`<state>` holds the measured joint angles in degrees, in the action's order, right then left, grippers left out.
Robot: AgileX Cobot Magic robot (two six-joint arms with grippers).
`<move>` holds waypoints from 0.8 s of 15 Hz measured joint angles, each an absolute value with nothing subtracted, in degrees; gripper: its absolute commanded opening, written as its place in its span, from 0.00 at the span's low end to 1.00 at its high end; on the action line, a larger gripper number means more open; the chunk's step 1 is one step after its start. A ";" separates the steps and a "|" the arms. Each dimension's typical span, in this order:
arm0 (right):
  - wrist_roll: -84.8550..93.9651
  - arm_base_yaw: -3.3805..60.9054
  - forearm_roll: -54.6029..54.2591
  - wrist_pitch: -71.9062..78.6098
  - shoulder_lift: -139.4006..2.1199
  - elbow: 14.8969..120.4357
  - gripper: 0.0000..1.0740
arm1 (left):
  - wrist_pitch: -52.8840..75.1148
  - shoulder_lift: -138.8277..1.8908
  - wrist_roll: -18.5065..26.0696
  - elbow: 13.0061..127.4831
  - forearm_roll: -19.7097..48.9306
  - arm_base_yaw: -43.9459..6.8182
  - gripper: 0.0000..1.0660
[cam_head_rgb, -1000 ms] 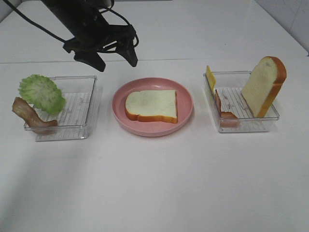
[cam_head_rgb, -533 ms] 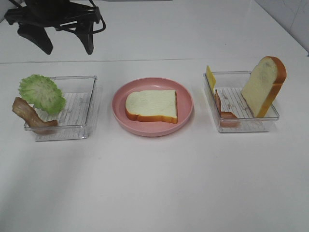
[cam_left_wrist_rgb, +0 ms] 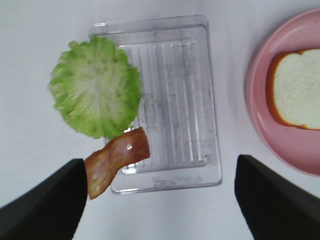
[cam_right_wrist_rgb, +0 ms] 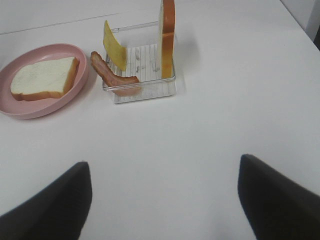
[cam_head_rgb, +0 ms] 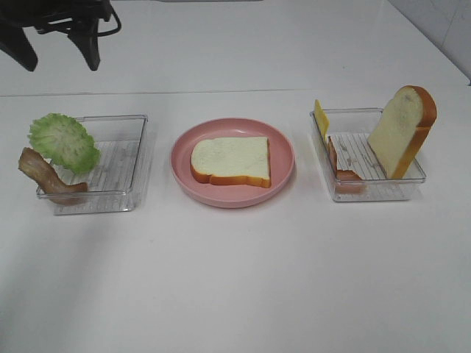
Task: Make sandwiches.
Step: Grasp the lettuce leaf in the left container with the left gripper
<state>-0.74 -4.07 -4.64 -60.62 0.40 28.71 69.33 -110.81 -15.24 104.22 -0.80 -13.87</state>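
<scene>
The sandwiches' parts lie apart. One bread slice (cam_head_rgb: 230, 160) lies flat on the pink plate (cam_head_rgb: 184, 176) in the middle. Ruffled lettuce (cam_head_rgb: 64, 143) and a bacon strip (cam_head_rgb: 45, 178) hang over the left rim of the left clear tray (cam_head_rgb: 121, 158). The right clear tray (cam_head_rgb: 368, 190) holds a yellow cheese slice (cam_head_rgb: 321, 118), a bacon strip (cam_head_rgb: 340, 168) and an upright bread slice (cam_head_rgb: 401, 132). My left gripper (cam_head_rgb: 55, 51) hovers open and empty behind the left tray, looking down on the lettuce (cam_left_wrist_rgb: 95, 95). My right gripper (cam_right_wrist_rgb: 165, 200) is open over bare table, short of the right tray (cam_right_wrist_rgb: 145, 92).
The white table (cam_head_rgb: 235, 279) stretches wide in front of the trays and plate. A seam runs across it behind them. The right arm is outside the high view.
My left gripper has swung left from behind the plate to the far left corner behind the left tray. Food, trays and right gripper have not moved.
</scene>
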 measured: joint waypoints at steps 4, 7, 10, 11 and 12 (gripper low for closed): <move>-0.74 -4.07 -4.64 -60.62 0.40 28.71 0.70 | 69.56 -103.08 -15.18 91.33 -1.09 -8.02 0.72; -0.74 -4.07 -4.64 -60.62 0.40 28.71 0.70 | 69.84 -102.27 -15.18 86.00 -1.49 -5.96 0.72; -0.74 -4.07 -4.64 -60.62 0.40 28.71 0.70 | 66.46 -105.42 -15.18 83.25 -1.15 -5.90 0.72; -0.74 -4.07 -4.64 -60.62 0.40 28.71 0.70 | 65.66 -106.00 -15.18 83.25 -1.09 -5.90 0.72; -0.74 -4.07 -4.64 -60.62 0.40 28.71 0.70 | 64.29 -107.49 -15.18 83.25 -1.15 -5.90 0.72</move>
<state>-0.74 -4.07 -4.64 -60.62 0.40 28.71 64.29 -107.49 -15.18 83.25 -1.15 -5.90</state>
